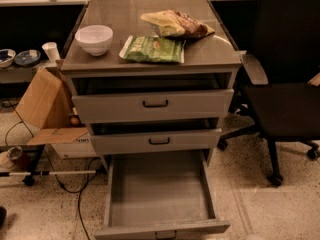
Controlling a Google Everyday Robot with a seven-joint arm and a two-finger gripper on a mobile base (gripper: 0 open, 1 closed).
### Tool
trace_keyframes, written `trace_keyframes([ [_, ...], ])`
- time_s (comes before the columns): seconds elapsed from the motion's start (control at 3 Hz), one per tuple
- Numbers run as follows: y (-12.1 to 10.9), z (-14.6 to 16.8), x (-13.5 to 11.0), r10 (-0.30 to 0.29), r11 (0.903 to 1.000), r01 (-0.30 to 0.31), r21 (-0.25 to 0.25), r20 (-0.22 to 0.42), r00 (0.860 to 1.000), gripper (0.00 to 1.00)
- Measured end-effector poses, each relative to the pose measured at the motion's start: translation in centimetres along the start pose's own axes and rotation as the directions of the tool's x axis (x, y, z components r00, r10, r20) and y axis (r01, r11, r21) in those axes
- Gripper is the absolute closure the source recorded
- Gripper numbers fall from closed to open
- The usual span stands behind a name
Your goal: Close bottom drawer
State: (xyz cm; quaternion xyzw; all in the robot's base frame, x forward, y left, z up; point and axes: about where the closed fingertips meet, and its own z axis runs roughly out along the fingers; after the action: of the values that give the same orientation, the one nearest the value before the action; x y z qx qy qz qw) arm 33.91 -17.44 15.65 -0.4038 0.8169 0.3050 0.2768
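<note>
The gripper lies outside the frame, so its position cannot be determined. The front panel of the bottom drawer (pixel 160 194) is cut off by the picture edge at 6 o'clock, and its handle (pixel 165 234) shows only in part. The office chair (pixel 285 84) is cropped at 3 o'clock. The interiors of the top drawer (pixel 155 104) and the middle drawer (pixel 159 141) are hidden in shadow. The print on the green bag (pixel 152 49) is unreadable.

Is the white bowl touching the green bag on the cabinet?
Apart. The camera view shows bare cabinet top between the white bowl and the green bag. The tool is out of view.
</note>
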Motion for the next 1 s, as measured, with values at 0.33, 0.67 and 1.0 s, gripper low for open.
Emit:
trace_keyframes([
  [0.33, -3.6, 2.1, 0.6, 0.014, 0.999, -0.013, 0.044, -0.022, 1.0, 1.0],
  [0.67, -6.7, 2.4, 0.9, 0.021, 0.9953, -0.018, 0.095, -0.033, 0.999, 1.0],
  [1.0, -8.0, 2.1, 0.7, 0.016, 0.9926, -0.011, 0.121, -0.036, 0.999, 0.81],
])
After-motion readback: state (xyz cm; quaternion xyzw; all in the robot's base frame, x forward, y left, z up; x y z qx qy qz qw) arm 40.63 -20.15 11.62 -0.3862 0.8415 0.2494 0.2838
